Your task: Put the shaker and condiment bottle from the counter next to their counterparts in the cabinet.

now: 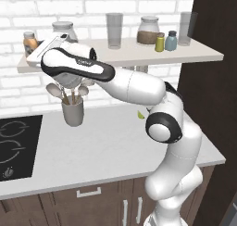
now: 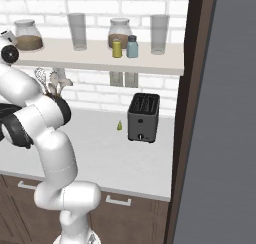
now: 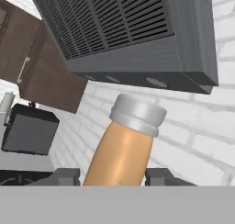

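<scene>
My gripper (image 3: 114, 177) is shut on the condiment bottle (image 3: 121, 152), an orange bottle with a pale grey cap that rises tilted between the two fingertips. In the left base view the same bottle (image 1: 30, 42) is at the far left end of the cabinet (image 1: 125, 58), a pale shelf on white brick, with the white hand right beside it. The olive-yellow shaker (image 1: 159, 42) stands on the shelf's right part, right beside its blue-grey counterpart (image 1: 171, 40). Both shakers (image 2: 117, 48) also stand out in the right base view. The counter (image 1: 106, 146) lies below.
Glass jars (image 1: 148, 31) and tall tumblers (image 1: 114, 30) line the shelf. A utensil holder (image 1: 72, 110) and a black cooktop (image 1: 16, 146) sit on the counter's left, a dark toaster (image 2: 143, 117) on its right. A grey range hood (image 3: 128, 35) hangs ahead of the hand.
</scene>
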You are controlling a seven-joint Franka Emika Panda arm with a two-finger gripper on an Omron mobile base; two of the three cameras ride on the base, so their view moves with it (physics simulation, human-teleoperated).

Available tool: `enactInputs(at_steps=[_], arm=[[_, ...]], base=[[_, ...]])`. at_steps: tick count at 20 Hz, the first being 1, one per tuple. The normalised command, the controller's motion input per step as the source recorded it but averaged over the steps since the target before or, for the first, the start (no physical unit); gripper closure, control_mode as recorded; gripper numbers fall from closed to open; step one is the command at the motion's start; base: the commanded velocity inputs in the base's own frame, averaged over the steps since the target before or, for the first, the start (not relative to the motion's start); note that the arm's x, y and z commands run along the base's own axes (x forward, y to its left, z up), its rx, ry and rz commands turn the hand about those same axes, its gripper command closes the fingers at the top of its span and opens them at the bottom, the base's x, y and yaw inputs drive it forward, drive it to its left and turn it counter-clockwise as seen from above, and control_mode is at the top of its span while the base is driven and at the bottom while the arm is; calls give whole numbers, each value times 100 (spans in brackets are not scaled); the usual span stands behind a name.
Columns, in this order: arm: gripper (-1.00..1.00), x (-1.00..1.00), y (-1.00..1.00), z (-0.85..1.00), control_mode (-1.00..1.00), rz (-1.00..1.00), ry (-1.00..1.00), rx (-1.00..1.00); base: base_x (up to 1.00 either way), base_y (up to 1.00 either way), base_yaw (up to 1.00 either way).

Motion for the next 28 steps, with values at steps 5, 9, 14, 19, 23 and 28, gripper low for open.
enactInputs(at_steps=[5,9,14,19,23,28], arm=[[100,21,0,0,-100,-12,5,0],[100,11,0,-2,-100,-11,0,0],[100,3,11,-11,-100,-14,0,-2],[100,3,17,-9,-100,-14,0,-2],[100,0,17,-11,-100,-13,0,-2],[100,2,17,-14,-100,-13,0,-1]], base=[[0,0,0],[0,0,0],[0,0,0],[0,0,0],[0,0,0],[0,0,0]])
